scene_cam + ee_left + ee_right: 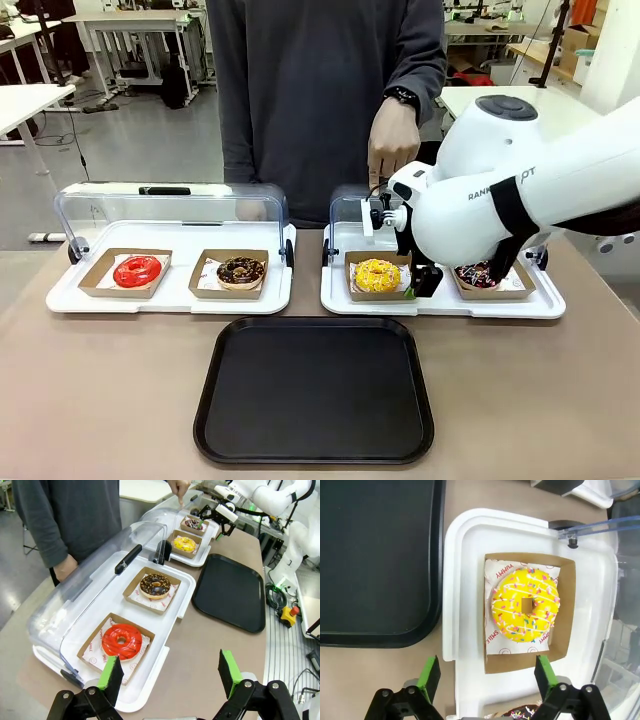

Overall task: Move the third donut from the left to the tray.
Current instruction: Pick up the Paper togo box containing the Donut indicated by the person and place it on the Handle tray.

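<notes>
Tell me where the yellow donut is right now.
Front view: the yellow donut sits in its cardboard holder at the left of the right-hand white tray, just beyond the black tray, close by the open right gripper.

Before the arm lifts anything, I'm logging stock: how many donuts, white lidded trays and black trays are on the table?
Donuts: 4 (red, chocolate, yellow, dark sprinkled)
White lidded trays: 2
Black tray: 1
Total: 7
</notes>
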